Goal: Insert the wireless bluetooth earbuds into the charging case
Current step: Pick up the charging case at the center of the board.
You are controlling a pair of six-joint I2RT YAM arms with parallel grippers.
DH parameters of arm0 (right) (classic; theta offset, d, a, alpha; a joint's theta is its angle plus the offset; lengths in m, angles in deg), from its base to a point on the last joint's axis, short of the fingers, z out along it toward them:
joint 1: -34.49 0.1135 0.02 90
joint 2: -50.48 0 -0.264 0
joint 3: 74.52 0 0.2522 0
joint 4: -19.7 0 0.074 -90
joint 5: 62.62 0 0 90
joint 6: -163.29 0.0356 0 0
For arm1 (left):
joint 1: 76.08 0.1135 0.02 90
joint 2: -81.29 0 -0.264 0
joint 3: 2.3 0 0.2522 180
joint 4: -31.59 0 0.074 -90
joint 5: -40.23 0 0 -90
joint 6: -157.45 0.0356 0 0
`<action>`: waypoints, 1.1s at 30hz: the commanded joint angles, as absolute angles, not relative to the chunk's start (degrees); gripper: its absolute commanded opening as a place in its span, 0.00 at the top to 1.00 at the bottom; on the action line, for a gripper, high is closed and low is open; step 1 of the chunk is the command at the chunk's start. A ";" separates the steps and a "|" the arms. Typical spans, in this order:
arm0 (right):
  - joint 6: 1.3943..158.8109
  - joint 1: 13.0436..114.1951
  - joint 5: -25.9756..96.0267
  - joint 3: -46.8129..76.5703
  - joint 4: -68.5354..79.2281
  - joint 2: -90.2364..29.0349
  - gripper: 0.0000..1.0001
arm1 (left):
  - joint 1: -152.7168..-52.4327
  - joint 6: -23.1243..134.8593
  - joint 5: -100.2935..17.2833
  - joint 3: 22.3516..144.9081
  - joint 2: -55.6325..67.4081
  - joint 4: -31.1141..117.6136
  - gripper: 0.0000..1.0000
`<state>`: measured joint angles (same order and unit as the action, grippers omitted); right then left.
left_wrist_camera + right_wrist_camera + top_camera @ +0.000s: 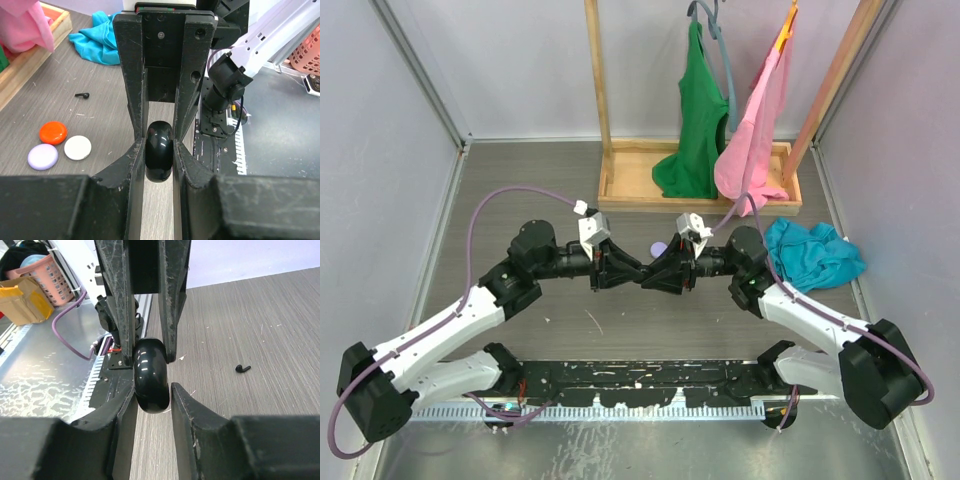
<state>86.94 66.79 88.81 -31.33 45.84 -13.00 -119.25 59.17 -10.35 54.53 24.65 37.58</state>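
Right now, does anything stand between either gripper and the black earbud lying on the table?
Nothing visible lies on the table between them and the black earbud. The hindrance is the black case: the left gripper is closed on it, so it has no free fingers, and the right gripper is still opening around it.

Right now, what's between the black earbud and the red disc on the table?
Nothing, just bare tabletop between the black earbud and the red disc. The left wrist view shows it.
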 commanded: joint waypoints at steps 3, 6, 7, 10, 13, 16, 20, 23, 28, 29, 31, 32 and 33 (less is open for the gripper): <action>93.05 66.66 83.25 -34.44 59.95 -12.41 0.60 | -119.99 56.50 -12.21 52.02 27.93 29.09 1.00; 95.08 66.74 82.28 -35.29 63.33 -12.60 0.57 | -120.01 56.00 -12.83 51.42 28.32 27.82 1.00; 95.45 66.81 81.98 -35.47 63.96 -12.71 0.56 | -119.99 55.88 -12.98 51.38 28.32 27.72 1.00; 96.23 67.12 81.56 -35.75 65.54 -13.01 0.54 | -120.00 55.28 -13.16 51.13 28.24 26.94 1.00; 97.22 67.42 81.01 -35.93 67.21 -13.46 0.55 | -120.02 54.50 -13.69 50.53 28.33 25.58 1.00; 98.14 67.54 80.93 -36.06 68.48 -14.14 0.60 | -119.96 53.81 -14.12 50.18 28.38 24.42 1.00; 97.89 67.54 80.59 -36.24 68.28 -14.59 0.67 | -119.99 53.29 -14.69 49.72 29.06 23.77 1.00; 97.87 67.54 80.71 -36.25 68.06 -14.89 0.67 | -119.99 52.98 -15.49 49.14 30.38 23.30 1.00; 97.98 67.54 80.90 -36.07 68.06 -15.25 0.62 | -120.01 52.57 -15.51 48.90 31.07 22.98 1.00; 98.04 67.54 80.89 -36.06 68.00 -15.18 0.61 | -120.01 52.50 -15.44 48.90 30.91 22.91 1.00; 98.15 67.50 80.90 -36.06 68.08 -15.10 0.60 | -120.01 52.32 -15.17 48.96 30.64 22.73 1.00; 98.14 67.53 80.91 -36.06 68.01 -15.13 0.60 | -119.98 52.29 -15.08 48.99 30.52 22.58 1.00; 98.15 67.54 80.89 -36.06 68.07 -15.10 0.60 | -119.97 52.20 -15.00 48.99 30.46 22.39 1.00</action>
